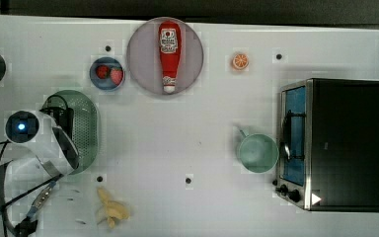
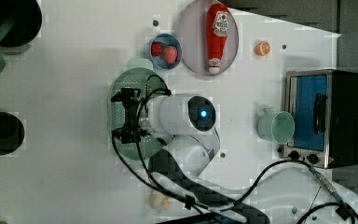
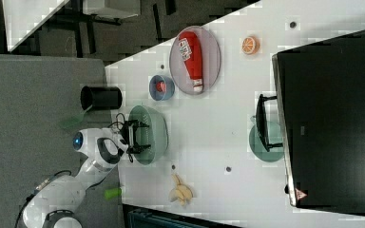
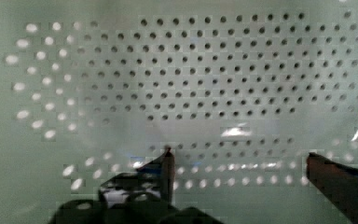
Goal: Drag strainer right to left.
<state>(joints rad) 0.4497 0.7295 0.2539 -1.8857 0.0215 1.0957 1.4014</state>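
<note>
Gripper (image 4: 237,161) sits w/ jaws spread wide, nothing held, fingertips low inside the strainer (image 1: 86,121). In wrist view the perforated floor lies right under and ahead of the fingers (image 4: 168,163), so the strainer is directly below the gripper, not off to a side. Strainer lies at the top view's left, near the table (image 1: 187,133) edge there, long axis running up-down in the top view; in the left view, gripper (image 2: 127,116) hangs over its centre. Probably the drag turns on pressing a finger against an inner wall, across the short axis. Only one arm, so no choice of hand. Counts: 1 strainer, 1 mug (image 1: 257,152) by the toaster oven (image 1: 333,143), 1 ketchup bottle (image 1: 169,54) on 1 plate (image 1: 140,59), 1 bowl (image 1: 107,74) w/ 2 strawberries (image 1: 116,75), 1 orange half (image 1: 240,61), 1 banana (image 1: 111,207).
</note>
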